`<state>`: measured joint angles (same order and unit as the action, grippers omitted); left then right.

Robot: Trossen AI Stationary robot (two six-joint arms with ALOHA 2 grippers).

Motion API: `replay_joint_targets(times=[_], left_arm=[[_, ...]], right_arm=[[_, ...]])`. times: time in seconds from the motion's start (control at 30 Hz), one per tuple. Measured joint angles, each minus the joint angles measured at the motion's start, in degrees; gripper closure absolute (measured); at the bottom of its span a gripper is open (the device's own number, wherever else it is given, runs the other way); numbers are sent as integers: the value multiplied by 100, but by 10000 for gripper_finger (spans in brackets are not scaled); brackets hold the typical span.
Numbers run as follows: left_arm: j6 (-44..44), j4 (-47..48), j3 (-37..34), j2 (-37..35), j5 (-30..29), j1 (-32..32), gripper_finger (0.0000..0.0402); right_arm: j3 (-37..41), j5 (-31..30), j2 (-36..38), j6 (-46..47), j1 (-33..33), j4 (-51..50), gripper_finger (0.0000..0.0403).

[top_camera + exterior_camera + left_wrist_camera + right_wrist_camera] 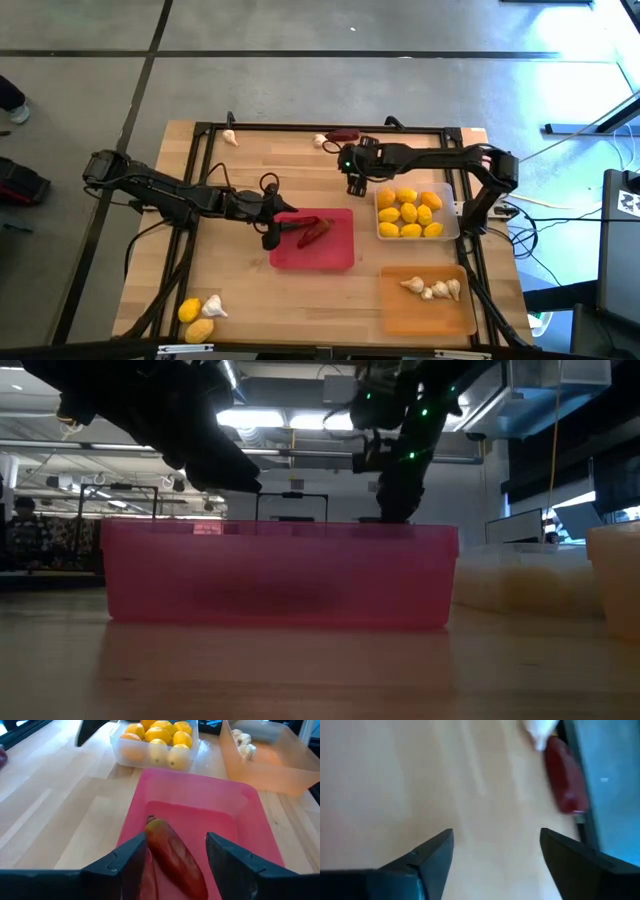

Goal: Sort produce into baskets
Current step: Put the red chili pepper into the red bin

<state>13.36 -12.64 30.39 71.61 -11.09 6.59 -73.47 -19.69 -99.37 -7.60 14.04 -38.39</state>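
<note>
Honestly, biggest risk: my right gripper [354,187], fingers spread and empty over bare table [250,290], heads for the far-edge chili [563,780] and knocks the garlic [538,729] touching it. Smaller one: my left gripper [175,855] stands open above a chili [172,855] in the red tray [200,790]; lowering could bump it. Right arm reaches far; left stretches over the red tray.

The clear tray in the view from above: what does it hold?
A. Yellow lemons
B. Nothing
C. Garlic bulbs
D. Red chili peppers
A: the clear tray on the right side of the table is filled with yellow lemons, while the chili peppers lie in the red tray and the garlic bulbs in the orange tray.
</note>
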Motion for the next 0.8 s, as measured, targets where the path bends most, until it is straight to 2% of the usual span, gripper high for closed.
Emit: replay_joint_targets(times=[0.1, 0.33, 0.63, 0.8], left_arm=[[-164, -2, 0, 0, -157, 1, 202], [-527, -22, 0, 0, -879, -79, 202], [-1056, -286, 0, 0, -917, -579, 202], [-1479, -609, 0, 0, -911, -913, 202]], right_arm=[[4, -323, -133, -347, 143, 160, 98], [7, -327, -381, -1206, 483, 861, 99], [7, -174, -778, -1801, 983, 1196, 115], [7, -49, -865, -1832, 1244, 1206, 116]])
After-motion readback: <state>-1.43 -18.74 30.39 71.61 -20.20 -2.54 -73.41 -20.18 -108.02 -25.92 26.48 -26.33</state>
